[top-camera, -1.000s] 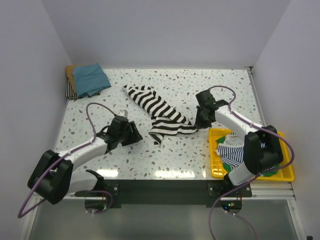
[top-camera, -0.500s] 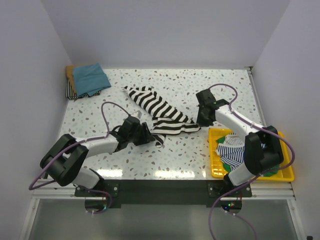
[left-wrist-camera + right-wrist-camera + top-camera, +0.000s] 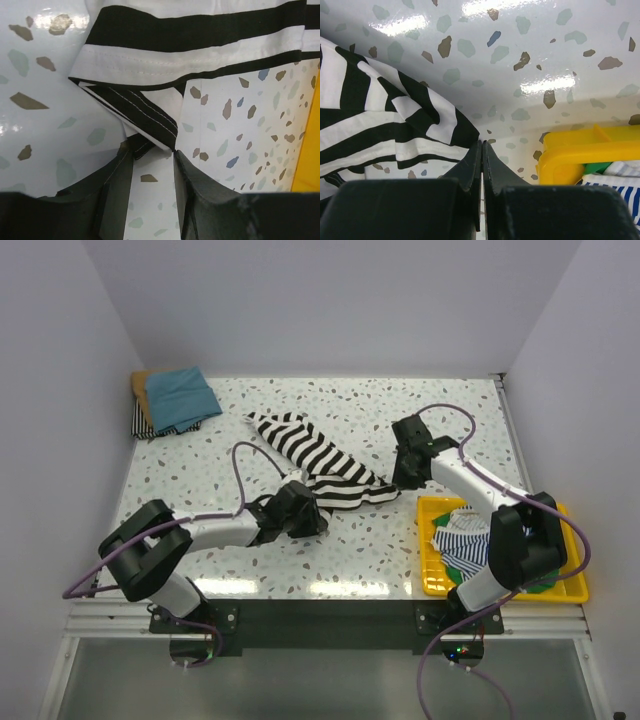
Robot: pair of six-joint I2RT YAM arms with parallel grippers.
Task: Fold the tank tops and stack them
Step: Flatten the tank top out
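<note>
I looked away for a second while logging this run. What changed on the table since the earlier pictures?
The left pincer swung right to the near corner of the striped shirt, its fingers narrowing around that corner but not yet closed. The right pincer stayed shut on the shirt's right end; the shirt, the folded stack and the yellow tray kept their places.

Bright, even light from above; soft shadows.
White glare patches on the glossy terrazzo table (image 3: 330, 586); wrist-view foregrounds slightly blurred.
</note>
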